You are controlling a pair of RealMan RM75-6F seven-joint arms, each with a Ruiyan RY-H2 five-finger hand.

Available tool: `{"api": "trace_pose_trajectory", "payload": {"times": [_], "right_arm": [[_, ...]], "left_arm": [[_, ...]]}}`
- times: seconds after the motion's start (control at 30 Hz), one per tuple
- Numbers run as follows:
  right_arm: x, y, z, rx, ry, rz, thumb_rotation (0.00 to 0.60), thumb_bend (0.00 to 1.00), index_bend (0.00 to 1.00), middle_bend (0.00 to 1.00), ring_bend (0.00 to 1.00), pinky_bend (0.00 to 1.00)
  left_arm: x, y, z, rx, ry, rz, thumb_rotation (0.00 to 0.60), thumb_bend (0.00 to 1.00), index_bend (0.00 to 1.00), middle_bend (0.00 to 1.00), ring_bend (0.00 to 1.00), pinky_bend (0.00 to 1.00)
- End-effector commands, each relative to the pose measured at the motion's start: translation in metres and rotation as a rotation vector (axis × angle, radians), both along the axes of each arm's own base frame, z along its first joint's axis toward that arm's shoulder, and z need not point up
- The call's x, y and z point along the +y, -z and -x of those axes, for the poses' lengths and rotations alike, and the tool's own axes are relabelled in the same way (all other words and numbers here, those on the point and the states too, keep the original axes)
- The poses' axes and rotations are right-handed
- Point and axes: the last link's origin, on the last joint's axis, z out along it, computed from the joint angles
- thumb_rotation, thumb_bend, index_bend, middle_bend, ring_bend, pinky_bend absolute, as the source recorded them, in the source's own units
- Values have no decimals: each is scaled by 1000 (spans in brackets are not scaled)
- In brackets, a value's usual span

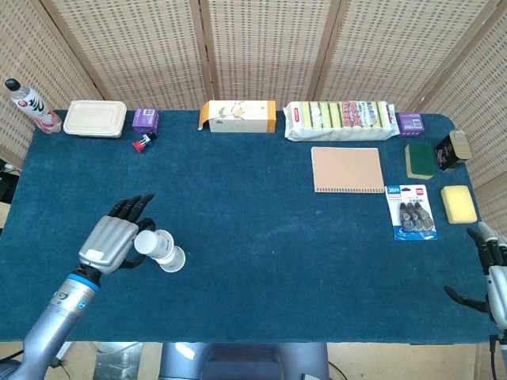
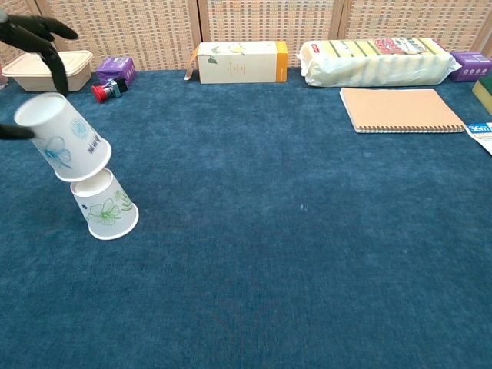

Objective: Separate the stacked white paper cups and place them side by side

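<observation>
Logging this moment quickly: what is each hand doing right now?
Left hand: holding the upper paper cup, lifted off the lower cup.
Right hand: open, holding nothing, at the table edge.

Two paper cups [image 2: 63,137] [image 2: 105,205], two purple boxes [image 1: 145,119] [image 1: 409,122], one notebook [image 1: 347,169], one bottle [image 1: 30,105].

My left hand [image 2: 31,34] shows only as dark fingers at the upper left edge, holding the upper cup [image 2: 61,138] tilted, base up, its rim touching the top of the lower cup [image 2: 105,205], which stands upside down on the blue table cloth [image 2: 292,246]. Along the back edge sit a beige container [image 2: 44,69], a purple box [image 2: 117,69], a carton [image 2: 240,61], a sponge pack [image 2: 377,61] and a notebook [image 2: 400,110]
</observation>
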Motion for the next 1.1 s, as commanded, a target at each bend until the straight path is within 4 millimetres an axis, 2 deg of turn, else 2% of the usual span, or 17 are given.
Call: {"api": "trace_pose_trajectory", "payload": {"times": [0.03, 0.33, 0.7, 0.93, 1.1], "right_arm": [[0, 0, -1, -1, 0, -1, 600, 176, 24, 0, 0, 0], [0, 3, -1, 3, 1, -9, 600, 176, 24, 0, 0, 0], [0, 3, 0, 1, 11, -12, 600, 176, 24, 0, 0, 0], [-1, 1, 1, -8, 19, -8, 600, 176, 25, 0, 0, 0], [-1, 1, 1, -9, 18, -13, 600, 176, 24, 0, 0, 0]], "left_arm": [[-2, -15, 6, -13, -11, -26, 600, 224, 404, 0, 0, 87], [9, -17, 45, 17, -95, -18, 600, 223, 405, 0, 0, 87], [18, 30, 85, 33, -188, 79, 600, 223, 404, 0, 0, 87], [18, 52, 86, 9, -176, 115, 600, 223, 404, 0, 0, 87], [16, 66, 76, -9, -160, 146, 600, 224, 404, 0, 0, 86]]}}
